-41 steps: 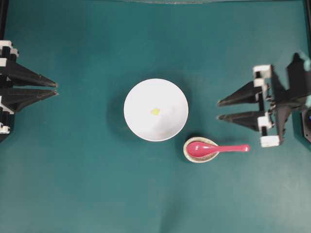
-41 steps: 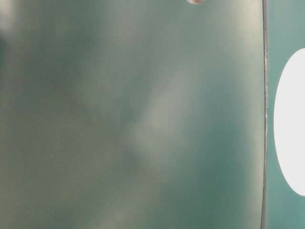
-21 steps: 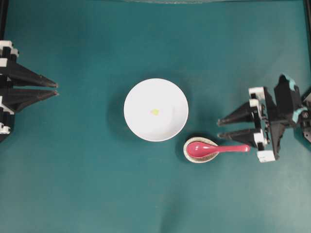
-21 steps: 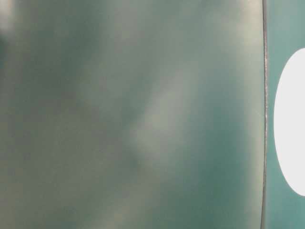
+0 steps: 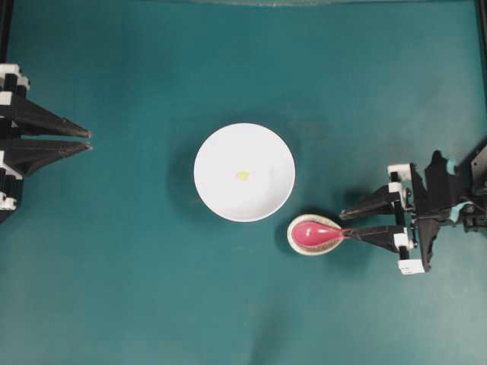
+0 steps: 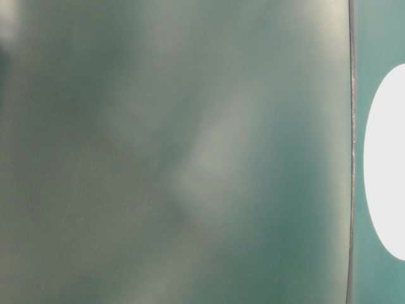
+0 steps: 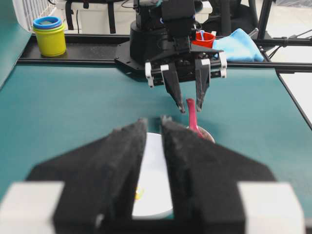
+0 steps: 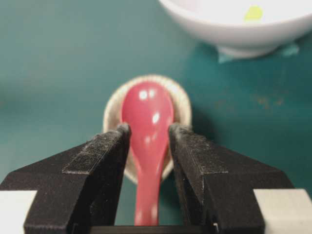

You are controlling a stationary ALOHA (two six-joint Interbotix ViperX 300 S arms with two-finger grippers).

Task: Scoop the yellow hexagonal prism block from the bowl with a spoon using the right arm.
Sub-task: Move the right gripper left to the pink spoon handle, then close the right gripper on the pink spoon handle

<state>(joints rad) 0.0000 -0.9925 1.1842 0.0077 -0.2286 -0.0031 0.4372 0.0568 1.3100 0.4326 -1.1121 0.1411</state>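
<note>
The white bowl stands mid-table with the tiny yellow hexagonal prism block inside it. To its lower right, the pink-red spoon rests with its scoop in a small speckled dish. My right gripper is open and low, and its fingers straddle the spoon's handle. The right wrist view shows the spoon between the fingers with a gap on each side, and the bowl and block beyond. My left gripper waits at the far left, narrowly open and holding nothing.
In the left wrist view, a yellow cup, a red cup and a blue cloth sit on either side of the right arm's base, off the mat. The table-level view is a blur with a white oval at its right edge.
The right gripper has come down and moved sideways onto the spoon, so its open fingers now straddle the handle. The left arm, bowl and block have not moved.
</note>
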